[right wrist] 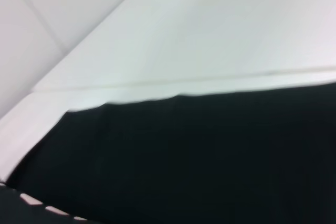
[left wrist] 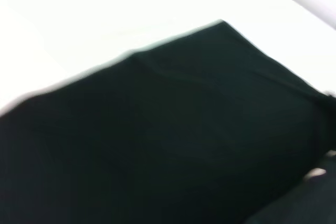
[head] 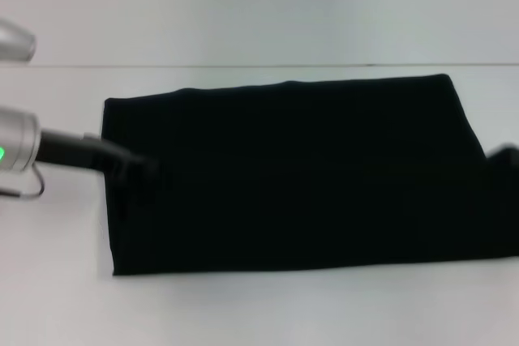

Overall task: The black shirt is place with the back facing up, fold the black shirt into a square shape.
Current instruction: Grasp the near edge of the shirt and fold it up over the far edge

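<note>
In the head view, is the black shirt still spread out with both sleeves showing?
No. The black shirt lies on the white table as a long folded band with straight edges and no sleeves showing.

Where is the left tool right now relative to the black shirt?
In the head view, the left tool sits at the left edge of the large black soft-fabric shirt, which lies as a wide rectangle on the white table.

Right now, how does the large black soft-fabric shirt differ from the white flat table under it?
The large black soft-fabric shirt is dark and lies as a long folded rectangle; the white flat table is pale and extends past it above, below and to the left in the head view. The shirt's left edge meets the left gripper; the table's front stays bare. Both lie flat.
</note>
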### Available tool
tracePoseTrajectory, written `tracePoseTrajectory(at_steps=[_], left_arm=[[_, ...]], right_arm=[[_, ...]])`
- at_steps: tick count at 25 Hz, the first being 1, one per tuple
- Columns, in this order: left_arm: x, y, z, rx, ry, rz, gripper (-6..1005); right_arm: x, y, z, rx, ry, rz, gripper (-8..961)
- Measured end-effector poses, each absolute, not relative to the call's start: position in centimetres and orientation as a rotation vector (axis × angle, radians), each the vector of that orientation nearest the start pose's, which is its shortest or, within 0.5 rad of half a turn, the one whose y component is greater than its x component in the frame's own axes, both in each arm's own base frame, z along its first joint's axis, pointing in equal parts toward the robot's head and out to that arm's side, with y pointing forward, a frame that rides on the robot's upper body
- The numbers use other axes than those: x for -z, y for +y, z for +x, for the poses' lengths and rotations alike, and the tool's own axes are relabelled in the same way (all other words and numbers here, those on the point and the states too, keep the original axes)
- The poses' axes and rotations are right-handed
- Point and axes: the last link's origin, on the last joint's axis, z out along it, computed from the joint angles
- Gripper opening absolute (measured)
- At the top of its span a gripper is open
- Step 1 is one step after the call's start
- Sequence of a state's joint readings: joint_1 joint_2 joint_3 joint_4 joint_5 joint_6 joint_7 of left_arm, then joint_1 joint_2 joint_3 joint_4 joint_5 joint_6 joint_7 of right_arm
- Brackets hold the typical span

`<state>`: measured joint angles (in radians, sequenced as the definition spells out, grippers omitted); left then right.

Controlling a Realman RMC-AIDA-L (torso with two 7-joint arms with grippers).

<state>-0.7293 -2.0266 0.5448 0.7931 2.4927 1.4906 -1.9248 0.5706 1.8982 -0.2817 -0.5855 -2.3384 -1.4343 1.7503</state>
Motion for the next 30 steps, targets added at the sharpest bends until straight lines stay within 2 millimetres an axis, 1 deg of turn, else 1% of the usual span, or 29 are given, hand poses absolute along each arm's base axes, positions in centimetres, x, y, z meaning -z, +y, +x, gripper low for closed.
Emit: tracePoseTrajectory(at_steps=[3,6,10,14,17,20,30], left_arm=[[-3.9,41.1,-25.9,0.162,-1.055,-2.495,5],[-3.5,42.7,-25.8,0.136,-1.019,-2.417,5],[-3.0,44.2,-25.8,0.08,-0.958,-2.34,5],[-2.9,45.3,-25.6,0.061,-0.913,-2.286,5],[-2.9,45.7,-25.3,0.06,-0.891,-2.266,5],[-3.1,46.3,-24.9,0.067,-0.87,-2.241,5],[-3.5,47.3,-24.1,0.076,-0.834,-2.209,6]], right_arm=[[-8.3,38.1,33.8,-0.487,1.219,-2.203,31],[-7.3,40.8,32.9,-0.447,1.196,-2.143,32],[-6.1,43.5,31.1,-0.406,1.15,-2.1,33],[-5.5,45.5,29.3,-0.372,1.092,-2.078,33],[-5.6,46.7,28.3,-0.357,1.061,-2.053,32],[-5.8,47.5,27.9,-0.343,1.036,-2.022,32],[-6.6,49.0,26.6,-0.325,0.991,-1.993,33]])
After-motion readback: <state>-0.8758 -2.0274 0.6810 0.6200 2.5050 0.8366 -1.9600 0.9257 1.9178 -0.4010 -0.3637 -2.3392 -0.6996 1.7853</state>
